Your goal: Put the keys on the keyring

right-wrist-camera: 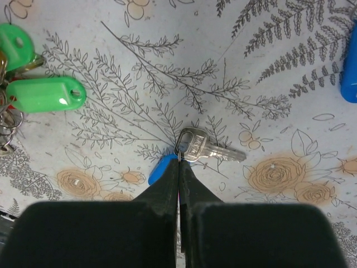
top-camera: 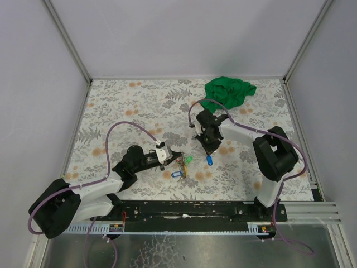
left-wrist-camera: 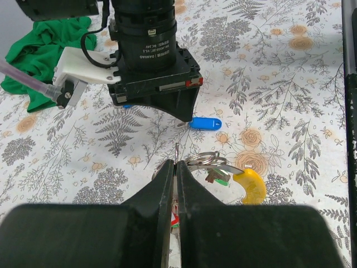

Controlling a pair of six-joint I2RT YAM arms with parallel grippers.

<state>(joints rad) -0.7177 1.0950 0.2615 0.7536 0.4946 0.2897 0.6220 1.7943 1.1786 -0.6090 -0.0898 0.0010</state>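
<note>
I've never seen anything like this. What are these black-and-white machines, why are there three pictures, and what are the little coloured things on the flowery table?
These are two robot arms bolted at the table's near edge: the left arm and the right arm. The wide picture comes from a camera overhead. The other two come from a camera on each wrist, looking past that arm's own jaws.

On the flowered table lie a green cloth and small keys with coloured plastic tags.

The left arm's jaws are shut on the thin wire of the keyring, with a yellow tag beside it. The right arm's jaws are shut at the head of a silver key that has a blue tag. I can't tell whether they truly grip it.
</note>
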